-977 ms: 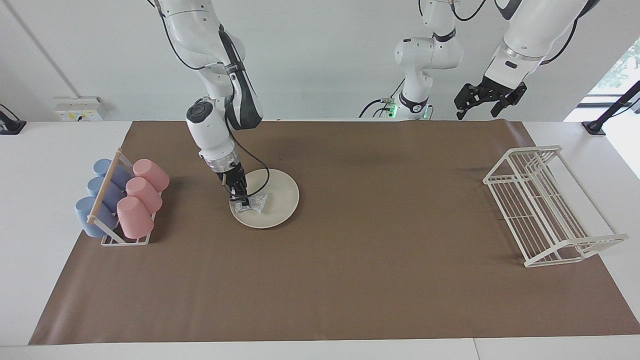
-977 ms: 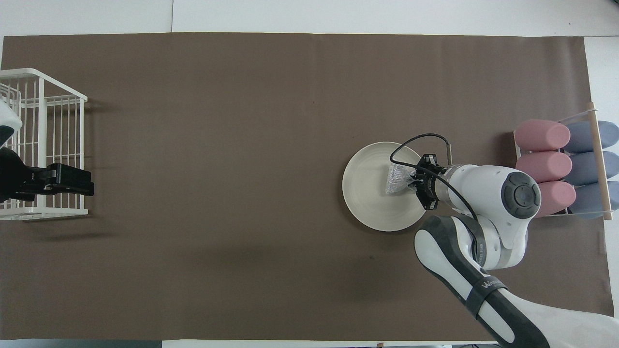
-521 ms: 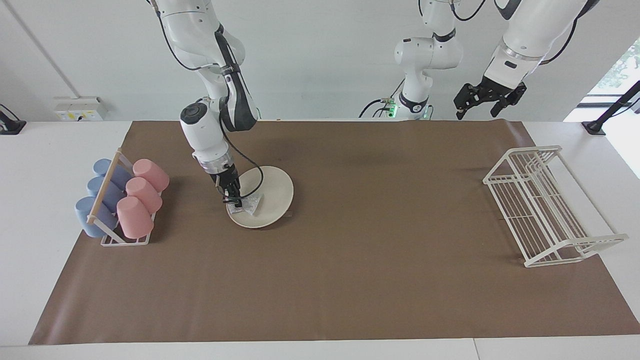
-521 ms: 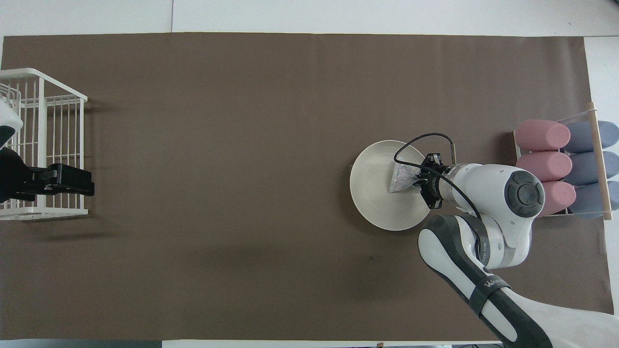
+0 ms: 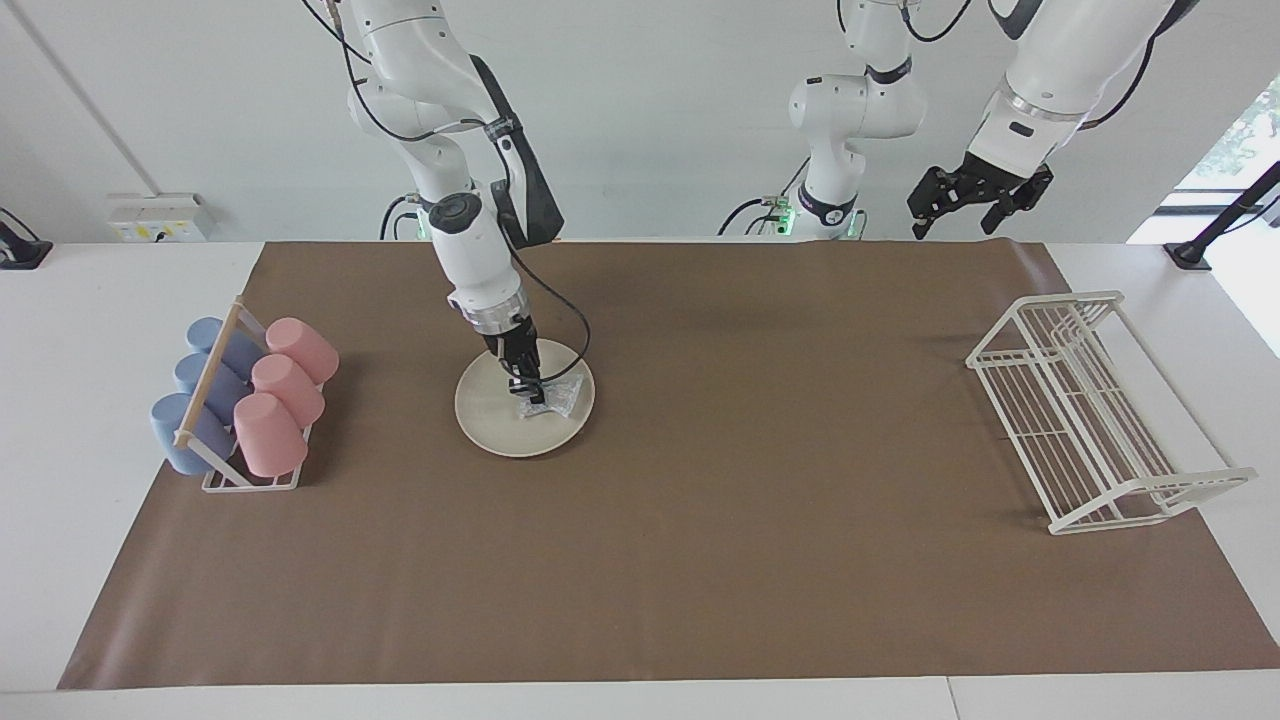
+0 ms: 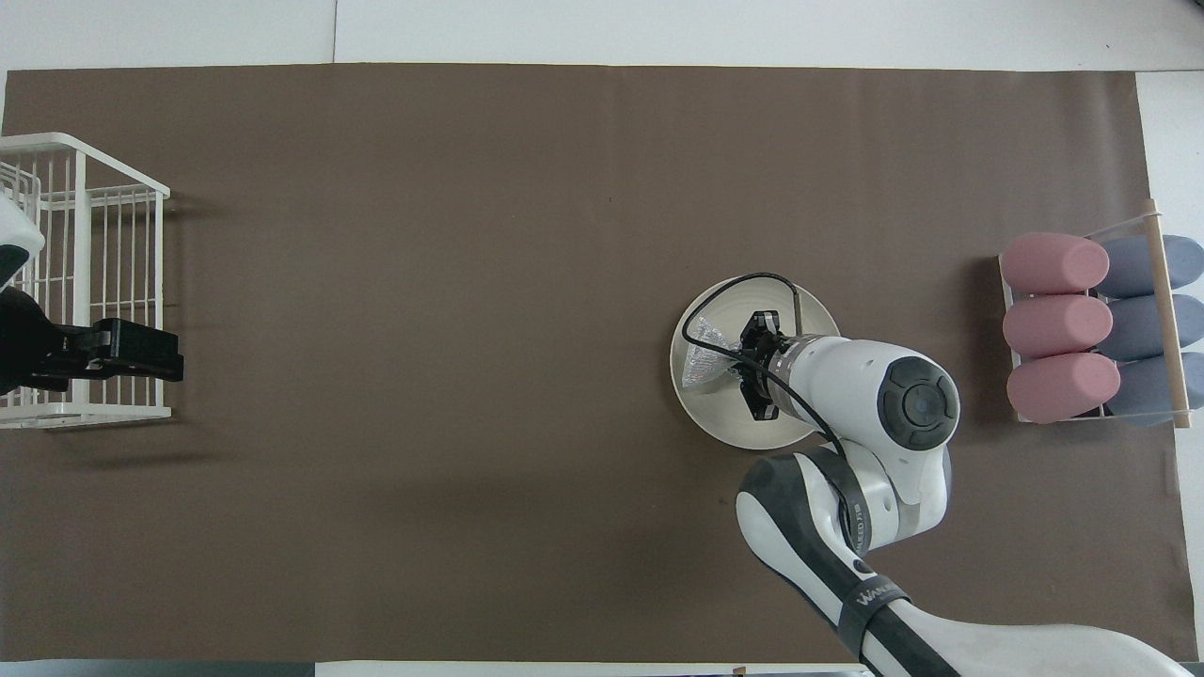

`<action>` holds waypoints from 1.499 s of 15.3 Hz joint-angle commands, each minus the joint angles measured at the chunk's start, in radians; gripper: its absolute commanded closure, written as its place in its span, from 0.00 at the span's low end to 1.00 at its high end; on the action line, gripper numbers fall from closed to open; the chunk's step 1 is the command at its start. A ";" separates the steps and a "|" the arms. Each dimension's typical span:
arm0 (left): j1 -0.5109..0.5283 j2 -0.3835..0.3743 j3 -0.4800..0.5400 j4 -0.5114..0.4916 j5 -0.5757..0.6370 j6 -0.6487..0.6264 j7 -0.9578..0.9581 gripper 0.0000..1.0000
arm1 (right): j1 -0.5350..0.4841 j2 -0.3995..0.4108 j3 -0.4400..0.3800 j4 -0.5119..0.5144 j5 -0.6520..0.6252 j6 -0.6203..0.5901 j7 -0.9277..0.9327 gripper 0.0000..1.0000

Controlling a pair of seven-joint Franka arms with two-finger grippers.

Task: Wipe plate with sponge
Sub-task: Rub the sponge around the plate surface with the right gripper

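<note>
On the bench (image 5: 60, 330) there is one plate (image 5: 490, 420), one sponge (image 5: 555, 400), one white wire rack (image 5: 1090, 420), and a stand (image 5: 225, 470) holding three pink cups (image 5: 285, 385) and three blue cups (image 5: 200, 385). The right gripper (image 5: 532, 398) has its jaws pressed tight on the sponge, holding it down on the plate. The left gripper (image 5: 975, 200), jaws spread wide and holding nothing, waits in the air at the left arm's end. The sponge is silvery, crinkled and small. The plate is round, cream-white with a raised rim, and lies on the brown mat (image 5: 700, 560) beside the cup stand.
</note>
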 commanded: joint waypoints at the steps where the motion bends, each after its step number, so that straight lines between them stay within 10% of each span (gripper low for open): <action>1: -0.001 -0.011 -0.003 0.003 0.014 -0.018 -0.011 0.00 | 0.025 0.020 0.003 0.017 -0.021 0.020 0.064 1.00; 14: -0.004 -0.011 -0.003 0.003 0.014 -0.018 -0.011 0.00 | -0.191 0.012 -0.003 -0.039 -0.023 0.013 -0.161 1.00; 23: -0.006 -0.011 -0.004 0.003 0.014 -0.018 -0.011 0.00 | -0.093 0.011 0.003 -0.030 -0.023 0.011 -0.051 1.00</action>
